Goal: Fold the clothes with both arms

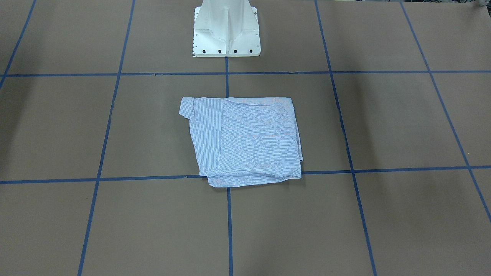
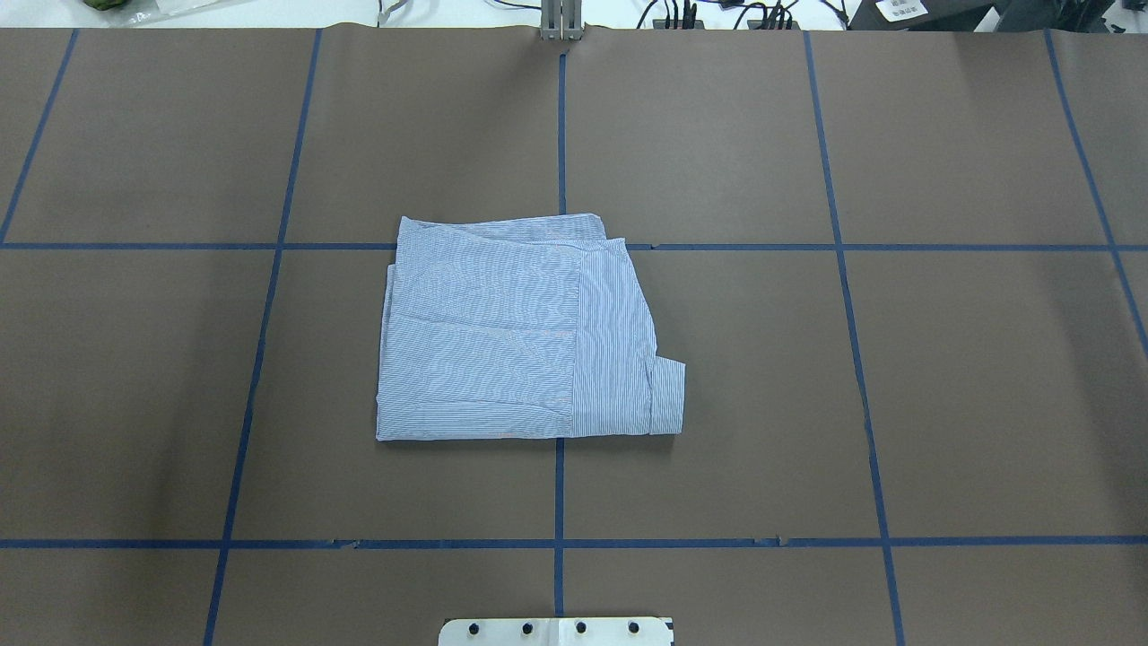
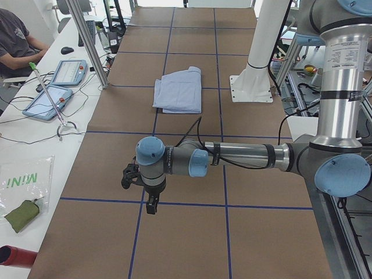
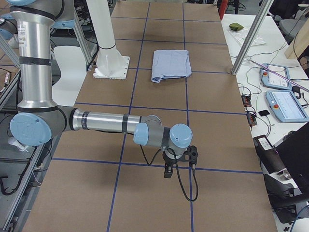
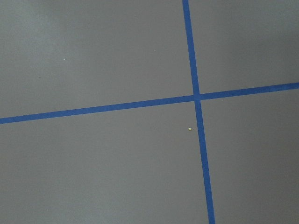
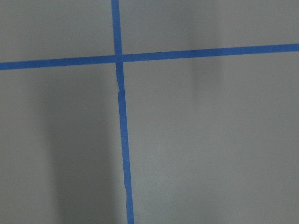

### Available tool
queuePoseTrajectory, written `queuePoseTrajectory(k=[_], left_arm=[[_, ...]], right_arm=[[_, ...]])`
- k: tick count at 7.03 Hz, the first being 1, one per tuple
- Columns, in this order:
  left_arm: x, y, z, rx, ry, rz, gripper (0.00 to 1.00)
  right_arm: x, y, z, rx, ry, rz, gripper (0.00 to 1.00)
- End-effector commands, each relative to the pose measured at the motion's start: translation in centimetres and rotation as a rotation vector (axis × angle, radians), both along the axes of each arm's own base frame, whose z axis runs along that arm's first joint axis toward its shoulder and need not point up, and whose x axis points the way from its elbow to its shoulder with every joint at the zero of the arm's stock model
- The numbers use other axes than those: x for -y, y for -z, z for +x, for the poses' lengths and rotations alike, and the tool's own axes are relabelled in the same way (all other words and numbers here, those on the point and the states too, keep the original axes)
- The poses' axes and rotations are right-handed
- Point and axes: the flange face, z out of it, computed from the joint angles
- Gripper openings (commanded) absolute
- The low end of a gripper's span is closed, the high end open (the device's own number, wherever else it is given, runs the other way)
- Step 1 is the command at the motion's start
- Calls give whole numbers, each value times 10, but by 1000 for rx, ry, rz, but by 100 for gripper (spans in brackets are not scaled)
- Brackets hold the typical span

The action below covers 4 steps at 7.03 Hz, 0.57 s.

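Note:
The light-blue striped shirt (image 1: 245,142) lies folded into a flat, roughly square packet at the table's middle, with a cuff sticking out at one corner (image 2: 668,395). It also shows in the left side view (image 3: 179,90) and the right side view (image 4: 171,65). My left gripper (image 3: 152,206) hangs above the brown table far from the shirt, near the table's left end. My right gripper (image 4: 168,173) hangs likewise near the right end. Both show only in the side views, so I cannot tell whether they are open or shut. Neither holds the shirt. The wrist views show only brown table and blue tape.
The white pedestal base (image 1: 226,34) stands on the robot's side of the shirt. Blue tape lines (image 2: 560,135) grid the brown table. Tablets (image 3: 49,100), cables and a seated person (image 3: 14,43) are at the bench across from the robot.

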Motion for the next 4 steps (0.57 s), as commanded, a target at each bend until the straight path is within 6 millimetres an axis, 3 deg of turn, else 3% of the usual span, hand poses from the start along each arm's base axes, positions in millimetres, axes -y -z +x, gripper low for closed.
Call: queuePoseTrajectory(k=[1, 4], left_arm=[[1, 0, 0, 0, 0, 3, 100], [1, 1, 0, 0, -1, 9, 100]], right_arm=[[10, -5, -1, 2, -2, -13, 100], [14, 4, -2, 4, -17, -2, 100]])
